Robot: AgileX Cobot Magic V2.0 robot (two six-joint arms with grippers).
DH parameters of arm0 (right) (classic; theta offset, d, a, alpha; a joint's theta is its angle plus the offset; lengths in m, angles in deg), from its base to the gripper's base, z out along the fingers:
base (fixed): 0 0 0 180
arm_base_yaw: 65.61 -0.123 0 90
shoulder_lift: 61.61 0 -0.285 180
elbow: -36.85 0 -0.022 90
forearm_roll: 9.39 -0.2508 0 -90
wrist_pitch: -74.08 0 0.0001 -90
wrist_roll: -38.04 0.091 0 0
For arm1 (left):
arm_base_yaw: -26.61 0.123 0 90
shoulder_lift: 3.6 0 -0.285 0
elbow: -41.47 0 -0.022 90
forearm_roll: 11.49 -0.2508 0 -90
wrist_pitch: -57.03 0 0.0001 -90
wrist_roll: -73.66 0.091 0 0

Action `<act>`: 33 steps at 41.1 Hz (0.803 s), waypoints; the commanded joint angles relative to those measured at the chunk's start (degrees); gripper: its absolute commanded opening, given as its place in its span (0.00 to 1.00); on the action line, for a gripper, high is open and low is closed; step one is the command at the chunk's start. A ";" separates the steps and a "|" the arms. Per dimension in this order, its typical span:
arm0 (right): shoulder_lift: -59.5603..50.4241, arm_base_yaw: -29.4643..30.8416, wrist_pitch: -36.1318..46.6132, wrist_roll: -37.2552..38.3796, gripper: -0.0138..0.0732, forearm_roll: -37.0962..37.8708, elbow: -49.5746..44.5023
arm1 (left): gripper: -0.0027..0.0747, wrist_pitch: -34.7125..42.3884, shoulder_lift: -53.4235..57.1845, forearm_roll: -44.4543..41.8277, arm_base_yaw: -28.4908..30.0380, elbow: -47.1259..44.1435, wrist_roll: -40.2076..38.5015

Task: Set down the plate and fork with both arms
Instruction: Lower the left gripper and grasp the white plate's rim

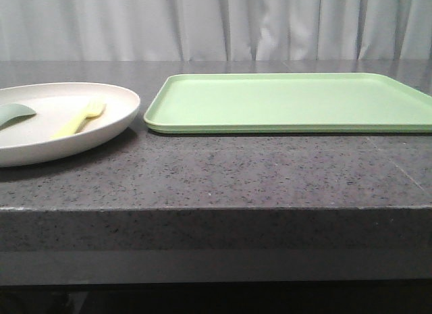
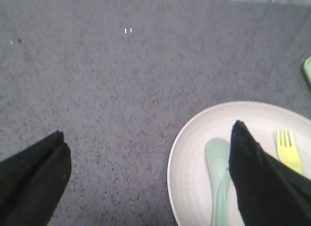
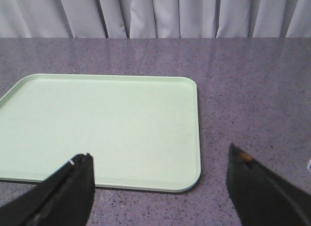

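Note:
The cream-white plate (image 1: 101,96) lies on the dark counter at the left of the front view. The pale yellow fork (image 1: 79,119) lies in it beside a grey-green spoon (image 1: 13,114). No gripper shows in the front view. In the left wrist view my left gripper (image 2: 148,136) is open and empty above the plate's rim (image 2: 177,148); one finger hangs over the spoon (image 2: 217,158), with the fork (image 2: 287,149) just beyond it. In the right wrist view my right gripper (image 3: 158,160) is open and empty above the near right corner of the light-green tray (image 3: 97,124).
The flat light-green tray (image 1: 290,101) lies to the right of the plate on the speckled grey counter (image 1: 223,172), whose front edge runs across the front view. White curtains hang behind the counter.

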 commanded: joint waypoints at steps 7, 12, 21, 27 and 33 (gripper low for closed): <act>0.46 0.43 4.86 -0.36 0.83 -0.07 2.22 | 0.86 -22.69 -17.96 0.93 -0.45 19.42 -0.03; 0.46 0.43 4.86 -0.36 0.83 -0.07 2.22 | 0.86 -27.01 -23.96 0.93 -0.45 23.90 0.05; 0.46 0.43 4.86 -0.36 0.83 -0.07 2.22 | 0.86 -26.90 -30.62 0.93 -0.45 25.36 0.05; 0.46 0.43 4.86 -0.36 0.83 -0.07 2.22 | 0.86 -27.01 -33.62 0.93 -0.45 25.36 0.05; 0.46 0.43 4.86 -0.36 0.83 -0.07 2.22 | 0.86 -27.01 -35.45 0.93 -0.45 25.36 0.05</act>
